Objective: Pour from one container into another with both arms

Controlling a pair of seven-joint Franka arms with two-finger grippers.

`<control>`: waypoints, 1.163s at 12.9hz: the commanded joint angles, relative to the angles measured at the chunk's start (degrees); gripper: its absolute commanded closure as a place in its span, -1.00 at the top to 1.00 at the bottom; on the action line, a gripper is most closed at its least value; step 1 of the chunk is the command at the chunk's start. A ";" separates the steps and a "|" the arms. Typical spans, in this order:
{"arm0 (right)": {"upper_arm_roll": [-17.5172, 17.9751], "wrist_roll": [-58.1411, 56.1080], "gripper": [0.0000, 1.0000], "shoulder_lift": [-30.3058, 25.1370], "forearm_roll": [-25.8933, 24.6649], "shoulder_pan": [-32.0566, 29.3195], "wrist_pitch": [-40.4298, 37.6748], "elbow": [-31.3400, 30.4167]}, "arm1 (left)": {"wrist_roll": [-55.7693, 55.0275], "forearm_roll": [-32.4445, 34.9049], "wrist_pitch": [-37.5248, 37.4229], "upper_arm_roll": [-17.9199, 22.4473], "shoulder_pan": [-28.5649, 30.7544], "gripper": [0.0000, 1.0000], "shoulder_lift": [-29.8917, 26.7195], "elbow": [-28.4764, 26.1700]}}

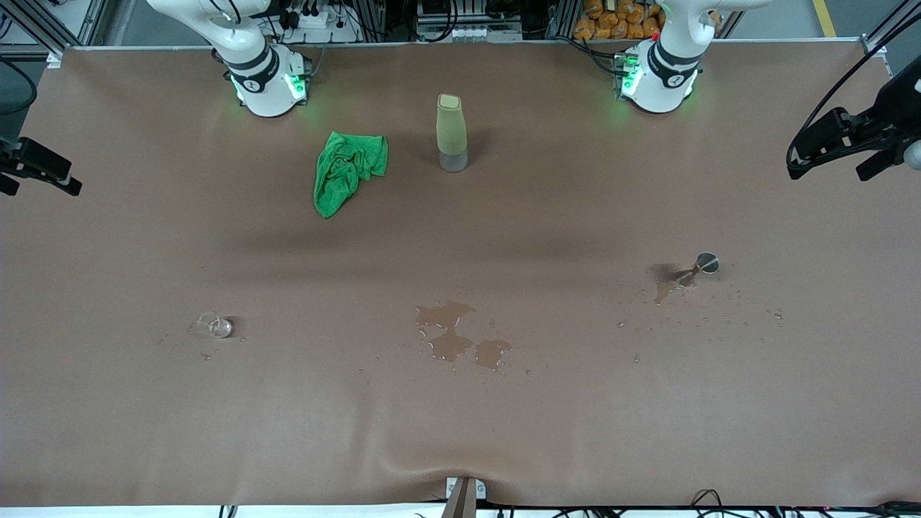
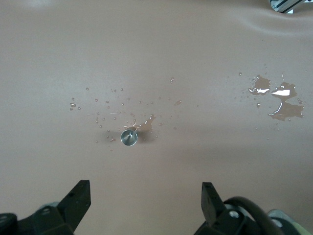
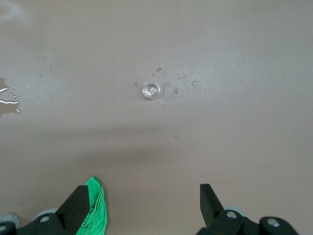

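Glass: the tiny clear glass cup (image 1: 214, 325) stands upright toward the right arm's end of the table, nearer the front camera than the green cloth (image 1: 347, 170), with droplets round it.
Steel: the shiny jigger (image 1: 706, 262) stands toward the left arm's end, touching a small wet patch, well apart from the cup.
Puddle: a brown spill (image 1: 453, 339) lies between the two vessels.
Bottle: an olive-green bottle (image 1: 451, 132) stands upright near the bases, beside the cloth.
Left gripper: the left gripper (image 2: 145, 199) is spread wide and empty, high over the table above the jigger's end.
Right gripper: the right gripper (image 3: 145, 201) is likewise spread wide and empty, high over the cloth's edge.
Handling, cup: probably light, brittle and slick when wet; best pinched across its wall just below the rim, gently.
Handling, jigger: likely stiff, light and tippy; the narrow waist looks the surest hold.
Progress: neither vessel is taken yet.
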 commanded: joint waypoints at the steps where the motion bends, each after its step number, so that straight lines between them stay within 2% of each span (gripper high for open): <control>1: 0.71 0.36 1.00 -0.92 0.99 -0.97 -0.12 -0.91 | -0.05 0.86 0.69 -0.40 0.32 1.00 -0.30 -0.02; 12: 0.71 0.19 1.00 -0.84 0.99 -1.32 0.05 -1.17 | 0.04 0.94 0.69 -0.49 0.05 1.00 -0.30 -0.02; 15: 0.71 0.10 1.00 -0.84 0.99 -1.32 -0.04 -1.35 | 9.05 1.56 0.69 -0.49 0.32 1.00 -0.48 0.06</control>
